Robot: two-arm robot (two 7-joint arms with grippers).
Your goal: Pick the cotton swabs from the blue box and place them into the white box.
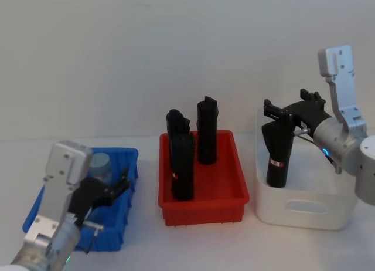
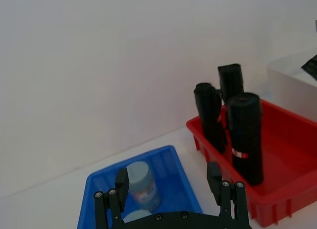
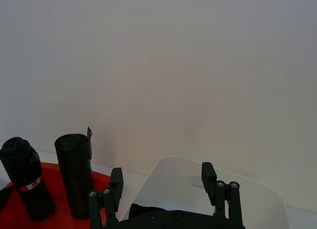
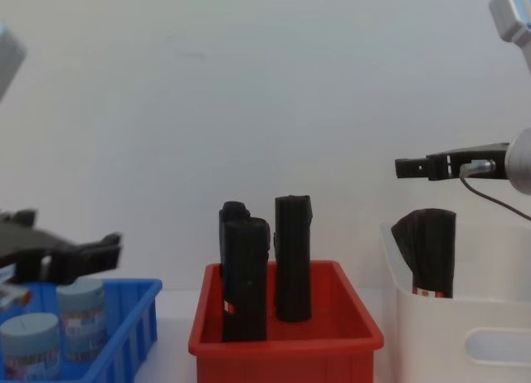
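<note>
Hovering spread over the blue box [image 2: 148,153], the left tool [image 2: 168,177] has the upright cotton swabs [image 2: 141,182] just beneath, while the spread right tool [image 3: 162,173] hangs well away from that box.

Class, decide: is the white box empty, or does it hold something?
Not empty. A black roll stands inside the white box, its top rising above the rim. No cotton swab jars are visible in it.
</note>
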